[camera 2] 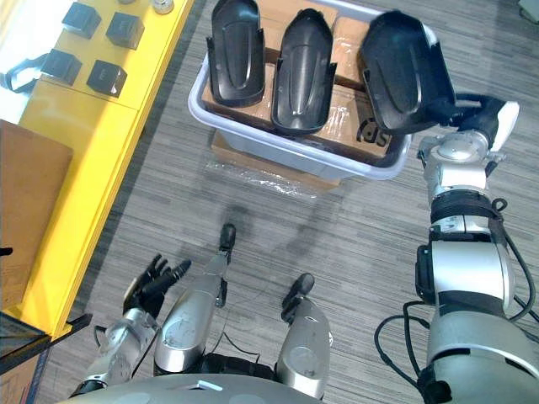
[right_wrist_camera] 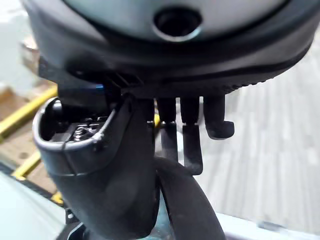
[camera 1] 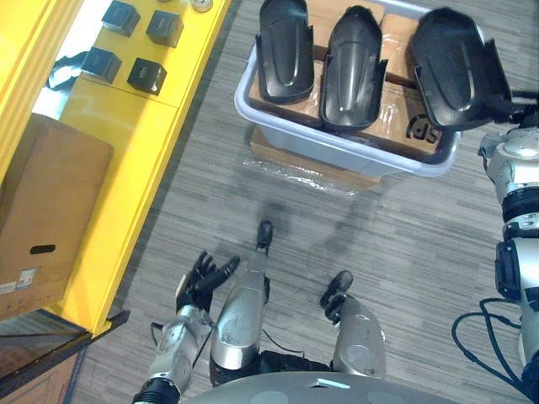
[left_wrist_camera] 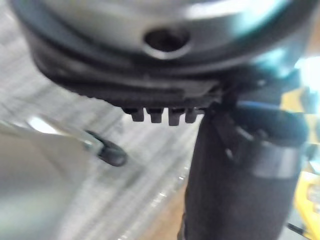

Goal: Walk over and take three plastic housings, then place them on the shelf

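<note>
Three black plastic housings show at the grey bin (camera 1: 337, 150). Two of them (camera 1: 285, 50) (camera 1: 352, 67) lie side by side on the brown packages inside it. The third housing (camera 2: 402, 71) is tilted above the bin's right end, with my right hand (camera 2: 477, 109) shut on its edge. The right wrist view shows the fingers (right_wrist_camera: 192, 145) curled over that housing (right_wrist_camera: 100, 170). My left hand (camera 1: 202, 282) hangs low by my side, fingers spread and holding nothing.
A yellow shelf (camera 1: 143, 126) runs along the left, carrying several small black boxes (camera 1: 147, 76) and, lower down, a cardboard box (camera 1: 46, 219). The bin rests on a flat carton (camera 1: 303, 164) on the grey floor.
</note>
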{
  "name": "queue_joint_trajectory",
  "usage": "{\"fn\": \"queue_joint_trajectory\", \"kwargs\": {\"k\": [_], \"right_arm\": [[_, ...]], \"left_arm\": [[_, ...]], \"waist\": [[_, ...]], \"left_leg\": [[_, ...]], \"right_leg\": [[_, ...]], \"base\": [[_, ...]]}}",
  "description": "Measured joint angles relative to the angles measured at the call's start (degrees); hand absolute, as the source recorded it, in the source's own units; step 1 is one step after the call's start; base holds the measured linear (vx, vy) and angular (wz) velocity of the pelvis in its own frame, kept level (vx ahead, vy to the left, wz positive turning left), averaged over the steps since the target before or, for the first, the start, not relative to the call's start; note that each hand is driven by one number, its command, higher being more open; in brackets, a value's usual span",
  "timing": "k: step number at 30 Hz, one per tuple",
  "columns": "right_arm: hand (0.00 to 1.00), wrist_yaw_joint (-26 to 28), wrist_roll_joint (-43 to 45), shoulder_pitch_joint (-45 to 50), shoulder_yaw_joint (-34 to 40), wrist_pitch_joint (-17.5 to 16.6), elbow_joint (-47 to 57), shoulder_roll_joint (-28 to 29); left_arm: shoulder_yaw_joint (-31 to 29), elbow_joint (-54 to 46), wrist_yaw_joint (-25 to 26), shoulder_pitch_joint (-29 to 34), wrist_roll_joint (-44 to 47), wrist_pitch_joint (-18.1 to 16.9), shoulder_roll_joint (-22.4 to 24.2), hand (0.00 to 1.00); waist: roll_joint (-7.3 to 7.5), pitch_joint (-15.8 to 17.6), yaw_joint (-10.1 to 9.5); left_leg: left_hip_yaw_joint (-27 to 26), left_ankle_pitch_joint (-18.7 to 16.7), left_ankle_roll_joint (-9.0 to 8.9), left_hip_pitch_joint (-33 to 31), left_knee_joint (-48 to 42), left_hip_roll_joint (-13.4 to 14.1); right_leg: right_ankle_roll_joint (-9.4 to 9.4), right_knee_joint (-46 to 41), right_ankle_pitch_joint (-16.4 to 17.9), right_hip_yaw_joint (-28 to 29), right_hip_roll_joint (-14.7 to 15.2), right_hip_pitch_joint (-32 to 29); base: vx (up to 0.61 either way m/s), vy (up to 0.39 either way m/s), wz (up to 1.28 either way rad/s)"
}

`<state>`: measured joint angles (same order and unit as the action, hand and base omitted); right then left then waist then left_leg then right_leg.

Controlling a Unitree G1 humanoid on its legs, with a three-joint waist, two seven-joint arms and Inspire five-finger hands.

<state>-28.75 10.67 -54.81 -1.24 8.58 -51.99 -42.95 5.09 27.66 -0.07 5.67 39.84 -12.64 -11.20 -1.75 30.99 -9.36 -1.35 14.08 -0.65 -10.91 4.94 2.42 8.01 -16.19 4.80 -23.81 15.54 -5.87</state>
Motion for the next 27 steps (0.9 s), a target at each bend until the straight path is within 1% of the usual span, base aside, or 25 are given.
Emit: {"fn": "queue_joint_trajectory", "kwargs": {"k": [1,2,4,6,7,9,10,11,13,14,15,16,17,18,19,21,23,24,26,27], "right_arm": [[0.00,-1.1,-1.6,0.8,0.7,-0.9,2.7,1.4],[0.00,-1.8,-3.1,1.8,1.0,-1.6,4.7,1.8],[0.00,-3.4,-7.8,2.9,2.1,-2.7,7.8,2.5],[0.00,-5.5,-13.6,5.0,2.4,-4.3,12.3,3.6],[0.00,-6.0,-15.1,5.9,2.5,-5.0,13.4,4.1],[0.00,-8.2,-19.7,8.9,2.9,-7.1,16.9,6.4],[0.00,-8.7,-20.8,9.3,2.9,-7.8,17.2,6.9],[0.00,-9.3,-22.1,9.7,2.9,-8.5,17.5,7.5],[0.00,-10.5,-24.1,10.7,2.9,-10.6,19.8,8.0],[0.00,-10.5,-24.4,11.0,2.9,-10.9,20.9,8.3],[0.00,-10.6,-25.8,11.2,2.9,-12.0,23.2,9.7],[0.00,-10.6,-26.2,11.4,2.8,-12.8,24.4,10.5],[0.00,-10.6,-26.2,12.2,2.5,-14.4,27.0,12.3],[0.00,-10.6,-26.6,13.7,1.9,-15.9,29.2,13.6],[0.00,-10.6,-27.5,14.6,1.5,-16.7,30.0,14.4],[0.00,-10.6,-29.7,18.7,0.2,-19.5,33.4,16.8],[0.00,-10.6,-31.5,20.8,-0.8,-20.8,34.9,18.0],[0.00,-10.6,-33.1,22.5,-1.6,-21.9,35.6,18.6],[0.00,-10.6,-34.4,25.4,-2.6,-22.5,37.3,19.3],[0.00,-10.6,-34.8,26.1,-3.3,-23.6,37.4,20.4]], "left_arm": [[-1.1,-4.1,1.1,-0.3,0.0,-0.7,-0.9,1.00],[-1.8,-6.8,1.7,-1.1,0.0,-1.1,-1.3,1.00],[-3.3,-11.8,1.8,-2.7,0.5,-1.4,-1.5,1.00],[-4.6,-17.9,-1.8,-4.0,7.0,-0.7,-1.7,1.00],[-4.8,-19.3,-2.7,-4.1,8.2,-0.4,-1.7,1.00],[-4.2,-22.9,-6.4,-5.4,13.3,3.0,-1.9,1.00],[-3.7,-23.4,-7.0,-5.7,14.6,4.2,-2.0,1.00],[-2.9,-23.8,-8.1,-6.4,16.9,6.3,-2.1,1.00],[0.0,-23.5,-9.8,-9.8,22.0,13.1,-2.1,1.00],[1.1,-23.5,-9.9,-10.5,22.9,14.1,-2.1,1.00],[2.8,-23.4,-10.3,-11.7,23.5,15.5,-2.0,1.00],[3.8,-23.1,-10.3,-12.5,23.8,15.9,-2.0,1.00],[5.6,-22.4,-10.4,-14.1,25.3,16.7,-1.7,1.00],[7.2,-21.3,-10.4,-15.7,25.3,16.7,-0.8,1.00],[7.8,-20.7,-10.4,-16.4,25.3,16.7,-0.4,1.00],[10.7,-18.9,-10.2,-19.5,25.4,16.6,0.7,1.00],[12.1,-18.4,-9.9,-21.2,25.4,16.5,0.8,1.00],[13.0,-18.0,-9.5,-22.3,25.4,16.4,1.2,1.00],[14.7,-17.4,-8.6,-23.9,25.5,15.8,1.9,1.00],[15.4,-16.9,-8.5,-24.5,25.6,14.8,2.1,1.00]], "waist": [[1.00,-0.2,0.40],[1.37,-0.2,0.40],[1.51,-0.3,0.61],[2.14,-1.3,0.63],[2.45,-1.8,0.68],[3.97,-3.7,1.08],[4.26,-4.1,1.34],[4.65,-4.7,1.78],[4.90,-5.1,2.08],[4.93,-5.1,2.24],[5.01,-5.2,2.95],[5.01,-5.2,3.28],[5.00,-5.8,3.70],[4.97,-7.0,4.30],[5.00,-7.6,4.75],[5.01,-10.1,5.43],[5.05,-11.3,6.39],[5.01,-12.3,6.83],[4.93,-13.6,6.87],[4.96,-13.8,6.99]], "left_leg": [[-0.1,0.0,-0.04,1.2,-0.1,0.0],[-0.4,0.0,-0.06,2.1,0.0,0.0],[-0.5,-0.7,-0.38,3.6,0.2,0.1],[-0.5,-2.2,-0.52,4.4,0.2,0.4],[-0.6,-2.3,-0.53,4.4,0.2,0.4],[-1.0,-2.4,-0.55,4.5,0.2,0.4],[-1.0,-2.4,-0.54,4.5,0.2,0.3],[-1.0,-2.5,-0.52,4.5,0.2,0.2],[-1.9,-2.4,-0.45,5.4,0.1,-0.1],[-2.3,-2.4,-0.43,5.6,0.1,-0.1],[-3.2,-2.3,-0.40,6.1,0.0,0.0],[-3.5,-2.3,-0.40,6.4,0.0,0.1],[-3.9,-2.3,-0.43,6.6,0.1,0.4],[-4.3,-2.3,-0.50,6.5,0.2,0.6],[-4.4,-2.4,-0.56,6.5,0.2,0.7],[-4.7,-2.5,-0.77,6.5,0.2,1.2],[-4.8,-2.5,-0.78,6.5,0.2,1.4],[-4.9,-2.6,-0.88,6.6,0.2,1.5],[-5.3,-2.9,-1.22,6.8,0.2,1.9],[-5.9,-3.1,-1.40,7.3,0.2,2.2]], "right_leg": [[-0.01,0.5,0.0,-0.1,0.0,1.4],[-0.01,1.1,0.0,-0.3,-0.2,2.7],[0.06,2.5,0.0,-1.1,-0.6,5.0],[0.21,4.3,-0.4,-1.2,-1.2,6.6],[0.18,5.0,-0.7,-1.3,-1.4,6.9],[0.40,7.9,-1.8,-1.5,-2.0,8.1],[0.50,8.6,-2.1,-1.6,-2.0,8.5],[0.50,9.7,-2.5,-1.8,-2.1,9.0],[0.77,11.9,-3.5,-1.8,-2.2,10.7],[0.82,12.2,-3.6,-1.7,-2.2,11.2],[0.84,12.6,-3.6,-1.5,-2.4,11.8],[0.84,12.8,-3.6,-1.4,-2.5,12.1],[0.71,13.3,-3.8,-1.1,-2.8,12.3],[0.68,13.5,-3.8,-1.1,-3.0,12.2],[0.68,13.6,-3.8,-1.1,-3.1,12.3],[0.43,14.3,-4.0,-0.9,-3.6,12.3],[0.34,14.5,-4.0,-0.9,-3.8,12.4],[0.23,14.6,-4.1,-0.8,-3.9,12.4],[0.00,15.5,-4.6,-0.3,-4.4,12.7],[-0.08,15.6,-4.7,0.3,-4.6,12.9]], "base": [[0.09,-0.078,0.02],[0.10,-0.094,0.09],[0.05,-0.076,0.09],[0.04,-0.076,-0.02],[0.08,-0.077,-0.07],[0.10,-0.066,-0.05],[0.08,-0.041,0.03],[0.07,-0.026,0.01],[0.09,-0.021,0.01],[0.06,-0.017,0.02],[0.03,-0.018,-0.01],[0.01,-0.034,-0.09],[0.00,-0.049,-0.11],[0.00,-0.054,-0.10],[0.00,-0.049,-0.06],[0.00,-0.045,-0.08],[-0.02,-0.040,-0.04],[-0.03,-0.031,-0.06],[-0.02,-0.016,-0.14],[-0.02,-0.013,-0.18]]}}
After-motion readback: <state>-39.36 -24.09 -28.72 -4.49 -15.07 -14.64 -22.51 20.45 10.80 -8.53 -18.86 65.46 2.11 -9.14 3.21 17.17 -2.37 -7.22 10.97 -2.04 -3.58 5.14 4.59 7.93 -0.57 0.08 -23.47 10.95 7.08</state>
